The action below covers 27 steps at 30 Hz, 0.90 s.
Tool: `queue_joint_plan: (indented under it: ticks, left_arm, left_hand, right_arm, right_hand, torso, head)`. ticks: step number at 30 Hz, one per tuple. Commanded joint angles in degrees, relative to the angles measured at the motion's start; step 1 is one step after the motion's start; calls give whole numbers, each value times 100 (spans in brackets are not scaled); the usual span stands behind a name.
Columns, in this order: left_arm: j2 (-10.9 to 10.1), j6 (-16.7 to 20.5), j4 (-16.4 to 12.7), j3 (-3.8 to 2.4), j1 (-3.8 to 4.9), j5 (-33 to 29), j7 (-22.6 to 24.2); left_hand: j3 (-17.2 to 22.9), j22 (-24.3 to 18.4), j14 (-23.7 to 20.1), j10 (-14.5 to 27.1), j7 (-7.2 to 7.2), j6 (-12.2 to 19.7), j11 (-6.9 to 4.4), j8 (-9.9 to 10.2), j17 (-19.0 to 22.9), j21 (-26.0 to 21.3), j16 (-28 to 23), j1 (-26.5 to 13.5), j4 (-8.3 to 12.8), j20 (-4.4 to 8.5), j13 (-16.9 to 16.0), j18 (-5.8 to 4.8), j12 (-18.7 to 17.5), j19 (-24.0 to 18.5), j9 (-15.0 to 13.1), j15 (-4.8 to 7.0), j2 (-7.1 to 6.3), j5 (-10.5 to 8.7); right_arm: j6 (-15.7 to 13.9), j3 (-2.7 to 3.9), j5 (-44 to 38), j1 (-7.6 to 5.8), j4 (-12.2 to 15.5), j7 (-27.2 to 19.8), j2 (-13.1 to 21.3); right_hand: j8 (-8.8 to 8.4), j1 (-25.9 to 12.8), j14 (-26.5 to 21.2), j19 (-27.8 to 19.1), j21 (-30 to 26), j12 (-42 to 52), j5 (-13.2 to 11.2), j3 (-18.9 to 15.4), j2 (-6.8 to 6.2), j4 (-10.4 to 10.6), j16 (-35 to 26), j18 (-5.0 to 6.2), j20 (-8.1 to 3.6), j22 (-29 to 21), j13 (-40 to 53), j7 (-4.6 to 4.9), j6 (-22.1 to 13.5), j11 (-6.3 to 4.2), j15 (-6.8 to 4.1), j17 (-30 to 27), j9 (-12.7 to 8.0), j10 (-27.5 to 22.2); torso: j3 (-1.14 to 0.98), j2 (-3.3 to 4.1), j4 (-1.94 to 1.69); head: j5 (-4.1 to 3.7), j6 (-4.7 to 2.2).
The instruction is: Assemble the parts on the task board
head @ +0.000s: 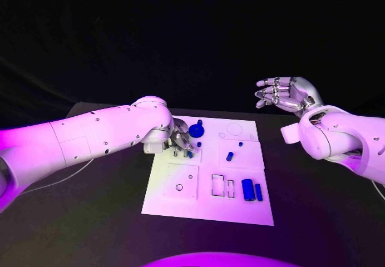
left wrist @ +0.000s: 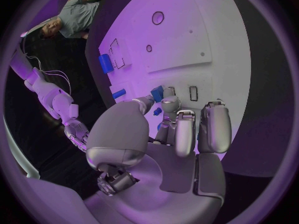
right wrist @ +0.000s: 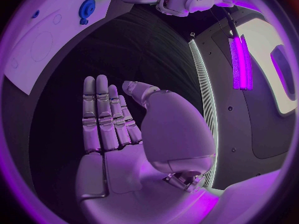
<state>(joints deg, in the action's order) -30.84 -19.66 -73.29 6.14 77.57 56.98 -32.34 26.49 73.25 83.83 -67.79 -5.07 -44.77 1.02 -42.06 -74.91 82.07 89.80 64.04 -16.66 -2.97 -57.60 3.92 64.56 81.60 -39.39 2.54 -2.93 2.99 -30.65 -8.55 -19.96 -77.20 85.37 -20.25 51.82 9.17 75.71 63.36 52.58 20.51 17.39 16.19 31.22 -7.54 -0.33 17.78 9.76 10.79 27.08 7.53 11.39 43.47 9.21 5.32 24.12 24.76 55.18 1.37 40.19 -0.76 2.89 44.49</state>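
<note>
On the desk [head: 96,222]: white board [head: 172,203] | near edge: two blue cylinders [head: 252,190] side by side | left robot hand [head: 178,141] over board's left edge, fingertips close to small blue part [left wrist: 156,91] | blue gear [head: 196,130] beyond | right robot hand [head: 285,92] raised off board, fingers apart, empty

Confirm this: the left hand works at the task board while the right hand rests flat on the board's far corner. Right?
Not quite. The right hand is raised off the task board, open and holding nothing, as the head view shows. The left hand is indeed down at the board.

Black table [head: 321,211], dark room behind, purple light.
</note>
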Motion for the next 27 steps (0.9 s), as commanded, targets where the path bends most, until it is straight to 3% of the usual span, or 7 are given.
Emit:
queue_joint_plan:
  ticks: [1, 6, 9, 13, 15, 17, 27]
  left_arm:
    - [-3, 70, -13, -2, -2, -180, 52]
    - [-28, 108, -17, -2, -2, -400, 44]
    - [-46, 141, -22, -2, -2, -563, 39]
    - [-82, 203, -37, -3, -1, -792, 42]
    - [-117, 254, -60, -4, -1, -944, 53]
    - [-143, 292, -83, -5, -1, -1002, 72]
    - [-289, 584, -232, -15, 1, -797, 235]
  left_hand:
    - [316, 32, 617, -36, 33, -17, -26, -84, -1509, 37, 20, -30, 2, 30, -33, -46, 40, 7, -84, 19, -96, -14]
    - [783, 89, 617, -83, 64, -8, -51, -204, -1509, 63, 20, -46, 70, 46, -86, -56, 88, 29, -243, 48, -235, -15]
    - [1271, 121, 617, -94, 103, 51, -101, -261, -1509, 79, 20, 213, 365, 72, -108, -62, 101, 41, -339, 81, -202, -8]
    - [1699, 142, 617, -96, 100, 111, -104, -312, -1509, 88, 20, 360, 664, 89, -105, -66, 91, 46, -428, 91, -261, -7]
    - [2052, 148, 617, -90, 82, 155, -97, -358, -1509, 91, 20, 458, 929, 92, -90, -66, 71, 44, -505, 89, -310, -4]
    - [2252, 157, 617, -106, 58, 171, -73, -400, -1509, 94, 20, 396, 1032, 78, -81, -68, 65, 43, -573, 65, -358, -9]
    - [2456, 138, 617, 19, 36, 237, -57, -435, -1509, 83, 20, 411, 1271, 56, 132, -62, -114, 19, -676, 47, -514, -8]
  right_arm:
    - [109, 0, -8, 9, -8, -2, -9]
    - [117, -1, -8, 14, -15, 16, -9]
    - [119, -2, -8, 17, -17, 22, -9]
    - [117, -3, -9, 20, -19, 25, -8]
    - [116, -3, -9, 22, -21, 26, -8]
    - [116, -3, -9, 23, -24, 26, -8]
    - [110, -5, -9, 37, -42, 26, -1]
  right_hand:
    - [-24, -29, -9, -3, -35, -22, 25, -42, 42, 3, -35, 39, 38, -12, -13, 256, 40, 48, 38, -8, -5, -10]
    - [-24, -28, -11, -3, -40, -23, 26, -42, 44, 1, -40, 39, 39, -16, -18, 258, 44, 49, 39, -9, -5, -10]
    - [-23, -27, -13, -4, -45, -23, 28, -43, 45, -1, -46, 38, 40, -22, -24, 259, 48, 51, 40, -10, -5, -9]
    - [-23, -29, -19, -7, -58, -23, 31, -47, 47, -2, -60, 37, 44, -34, -37, 265, 57, 55, 46, -11, -6, -6]
    - [-23, -31, -22, -8, -63, -23, 31, -49, 46, -1, -64, 36, 46, -38, -41, 267, 58, 56, 47, -12, -7, -6]
    - [-23, -31, -22, -8, -63, -23, 31, -49, 46, -1, -64, 36, 46, -38, -41, 267, 58, 56, 47, -12, -7, -6]
    - [-44, -97, -37, -11, -130, -33, 40, -77, 71, 52, -114, 35, 71, -103, -102, 285, 58, 75, 70, -12, -18, -19]
  torso:
    - [-1, 0, -2]
    - [0, 2, -1]
    - [1, 2, -2]
    - [1, 1, -2]
    - [-3, -1, -6]
    - [-4, -1, -8]
    - [-5, 0, -4]
  head:
    - [-1, -2]
    - [-1, -2]
    - [2, -4]
    - [13, 1]
    - [6, 2]
    - [4, 2]
    - [23, -6]
